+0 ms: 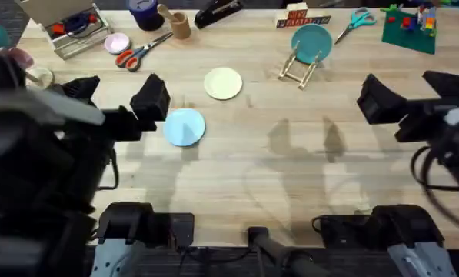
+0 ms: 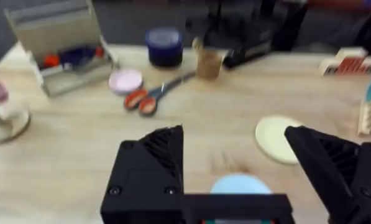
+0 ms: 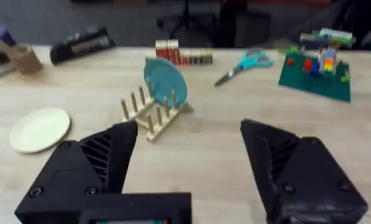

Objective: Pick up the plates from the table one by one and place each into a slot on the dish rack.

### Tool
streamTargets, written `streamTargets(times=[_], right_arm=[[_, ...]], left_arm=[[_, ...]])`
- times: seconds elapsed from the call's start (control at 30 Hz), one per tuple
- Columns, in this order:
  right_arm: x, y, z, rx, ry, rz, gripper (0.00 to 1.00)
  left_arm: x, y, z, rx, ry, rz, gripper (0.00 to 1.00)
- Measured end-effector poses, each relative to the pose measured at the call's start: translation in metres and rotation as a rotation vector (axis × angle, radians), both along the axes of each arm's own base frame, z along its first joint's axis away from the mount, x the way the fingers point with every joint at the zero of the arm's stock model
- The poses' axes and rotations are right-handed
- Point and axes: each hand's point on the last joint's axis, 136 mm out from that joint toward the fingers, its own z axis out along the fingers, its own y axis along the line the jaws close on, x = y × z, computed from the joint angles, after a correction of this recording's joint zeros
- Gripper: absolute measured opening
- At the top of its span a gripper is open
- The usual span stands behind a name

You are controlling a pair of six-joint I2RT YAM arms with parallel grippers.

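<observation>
Left side of the table [image 1: 291,185]: the left gripper [image 1: 154,108] hangs well above and to the left of the light blue plate [image 1: 185,126], which lies flat left of the tabletop's centre. Its wrist view shows the fingers [image 2: 149,168] spread wide with nothing between them, the plate's edge visible below the gap. The stance suggests an approach for a grasp, not yet made; a flat plate offers little lip, so the rim would likely have to be taken from the side.

Centre: the cream plate [image 1: 223,83] lies flat, further toward the far edge, apart from the blue one and untouched.

Right of centre, near the far edge: the dish rack [image 1: 300,68] stands with a darker teal plate [image 1: 312,42] upright among its pegs. In the right wrist view, several slots [image 3: 138,106] remain free on the side toward the cream plate.

Right edge: the right gripper [image 1: 383,101] is held above bare tabletop, well away from both plates, its fingers [image 3: 86,168] parted wide and holding nothing, apparently kept clear while the left arm works.

Neither task plate is racked.
</observation>
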Motion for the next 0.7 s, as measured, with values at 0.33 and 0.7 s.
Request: streamTargets(times=[0.33, 0.7], right_arm=[[0.022, 0.000, -0.009, 0.000, 0.416, 0.000, 0.996], [0.053, 0.000, -0.025, -0.001, 0.602, 0.000, 0.996]], left_arm=[[0.012, 0.001, -0.013, 0.001, 0.460, 0.005, 0.993], [0.034, 0.001, -0.028, 0.001, 0.677, 0.004, 0.993]])
